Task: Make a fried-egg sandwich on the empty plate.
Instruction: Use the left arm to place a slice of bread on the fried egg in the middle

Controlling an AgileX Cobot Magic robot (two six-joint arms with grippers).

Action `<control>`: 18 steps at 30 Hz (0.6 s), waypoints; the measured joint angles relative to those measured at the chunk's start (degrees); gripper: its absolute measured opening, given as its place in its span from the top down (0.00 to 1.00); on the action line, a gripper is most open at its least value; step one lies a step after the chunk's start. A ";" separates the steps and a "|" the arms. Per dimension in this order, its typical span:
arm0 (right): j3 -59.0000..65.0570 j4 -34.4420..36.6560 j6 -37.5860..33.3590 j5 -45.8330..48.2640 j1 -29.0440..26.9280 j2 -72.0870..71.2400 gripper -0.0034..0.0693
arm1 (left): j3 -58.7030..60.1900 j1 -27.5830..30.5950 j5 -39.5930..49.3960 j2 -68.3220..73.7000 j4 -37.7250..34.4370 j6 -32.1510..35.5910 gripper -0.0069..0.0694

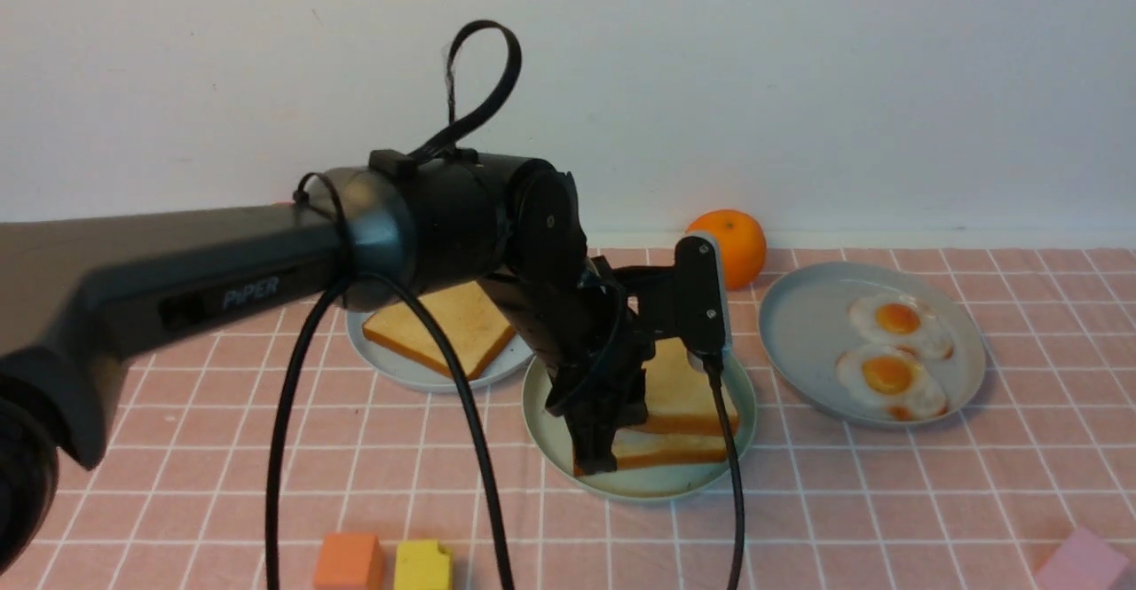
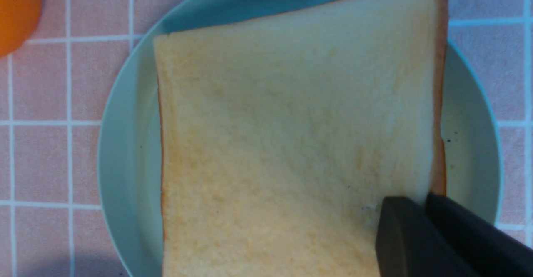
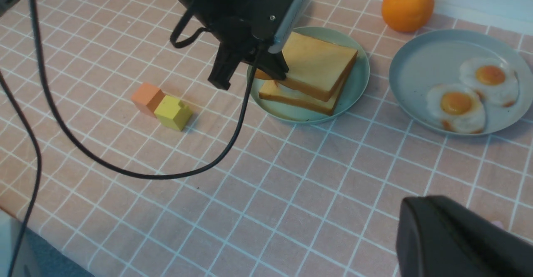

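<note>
Left gripper (image 2: 424, 210) closed on edge of upper toast slice (image 2: 291, 135), above plate (image 1: 657, 486).

I have my left arm (image 1: 453, 217) stretched inward across the front view, wrist (image 1: 568, 333) bent down, its pincer (image 2: 416, 201) angled low and closed in a grip. My right pincer (image 3: 424, 202) is closed, 2 fingers together.
</note>
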 joint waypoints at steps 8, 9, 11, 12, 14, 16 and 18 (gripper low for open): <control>0.00 0.12 0.00 0.00 0.00 -0.06 0.91 | 0.00 0.00 -1.51 0.37 0.23 -6.68 0.84; 0.00 0.12 0.00 0.00 0.00 -0.06 0.91 | 0.00 0.00 -1.86 0.43 0.28 -7.35 0.84; 0.00 0.12 0.00 0.00 0.00 -0.06 0.91 | 0.00 0.00 -2.19 0.51 0.38 -7.72 0.84; 0.00 0.12 0.00 0.00 0.00 -0.06 0.91 | 0.00 0.00 -2.21 0.75 0.40 -7.98 0.84; 0.00 0.12 0.00 0.00 0.00 -0.06 0.91 | 0.00 0.00 -1.98 0.95 0.47 -8.19 0.84; 0.00 0.12 0.00 0.00 0.00 -0.06 0.91 | 0.00 0.00 -1.24 1.01 0.47 -8.13 0.84; 0.00 0.17 0.00 0.00 0.00 -0.06 0.91 | 0.00 0.00 -0.43 1.01 0.53 -6.95 0.84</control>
